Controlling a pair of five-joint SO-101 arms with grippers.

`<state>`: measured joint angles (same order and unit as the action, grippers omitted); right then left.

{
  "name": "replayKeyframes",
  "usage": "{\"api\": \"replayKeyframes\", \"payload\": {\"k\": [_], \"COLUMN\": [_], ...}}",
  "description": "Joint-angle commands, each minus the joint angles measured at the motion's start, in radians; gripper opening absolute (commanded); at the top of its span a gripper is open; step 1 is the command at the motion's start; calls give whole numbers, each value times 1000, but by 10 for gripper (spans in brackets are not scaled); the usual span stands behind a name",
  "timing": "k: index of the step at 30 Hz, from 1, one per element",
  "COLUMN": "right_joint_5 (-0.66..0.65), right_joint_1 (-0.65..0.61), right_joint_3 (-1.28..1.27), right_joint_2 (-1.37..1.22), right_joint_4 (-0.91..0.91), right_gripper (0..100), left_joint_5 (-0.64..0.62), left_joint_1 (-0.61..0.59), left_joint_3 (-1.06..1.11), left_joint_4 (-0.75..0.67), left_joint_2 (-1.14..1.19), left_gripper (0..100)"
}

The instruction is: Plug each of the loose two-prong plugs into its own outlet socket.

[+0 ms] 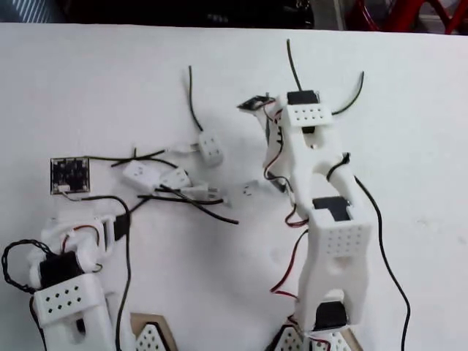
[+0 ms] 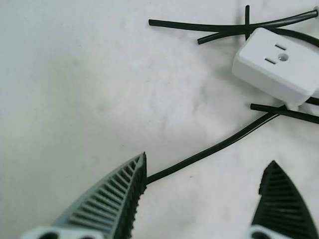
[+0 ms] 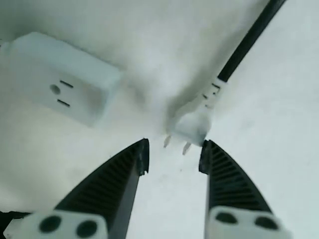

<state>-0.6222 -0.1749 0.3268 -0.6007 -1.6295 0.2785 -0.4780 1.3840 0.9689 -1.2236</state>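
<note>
My right gripper (image 3: 173, 155) is open just above the table. A white two-prong plug (image 3: 193, 121) lies right before its fingertips, prongs towards them, on a black cord (image 3: 251, 35). A white outlet block (image 3: 60, 82) lies beside the plug, apart from it. My left gripper (image 2: 202, 181) is open too, with a black cord (image 2: 209, 152) running between its fingers and another outlet block (image 2: 276, 67) farther ahead, socket face up. In the high view the right arm (image 1: 333, 241) stretches to the table's far side and the left arm (image 1: 66, 292) sits at the near left.
Several white outlet blocks and plugs with tangled black cords (image 1: 190, 201) lie left of centre in the high view, one block (image 1: 210, 146) farther back. A small black circuit board (image 1: 71, 175) sits at the left. The table's dark far edge (image 1: 146, 18) runs along the back.
</note>
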Motion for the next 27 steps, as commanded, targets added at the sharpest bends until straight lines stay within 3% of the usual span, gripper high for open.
{"api": "replayKeyframes", "payload": {"k": [1, 17, 27], "right_joint_5": [9, 71, 71], "right_joint_1": [-13, -42, -47], "right_joint_3": [11, 2, -216], "right_joint_2": [1, 168, 177], "right_joint_4": [39, -10, 220], "right_gripper": [156, 156, 156], "left_joint_5": [-6, -6, -6], "left_joint_1": [-5, -5, -5], "left_joint_3": [-3, -3, -3], "left_joint_4": [-21, -21, -21], "left_joint_2": [-16, -16, -16], "left_gripper": [351, 352, 352]}}
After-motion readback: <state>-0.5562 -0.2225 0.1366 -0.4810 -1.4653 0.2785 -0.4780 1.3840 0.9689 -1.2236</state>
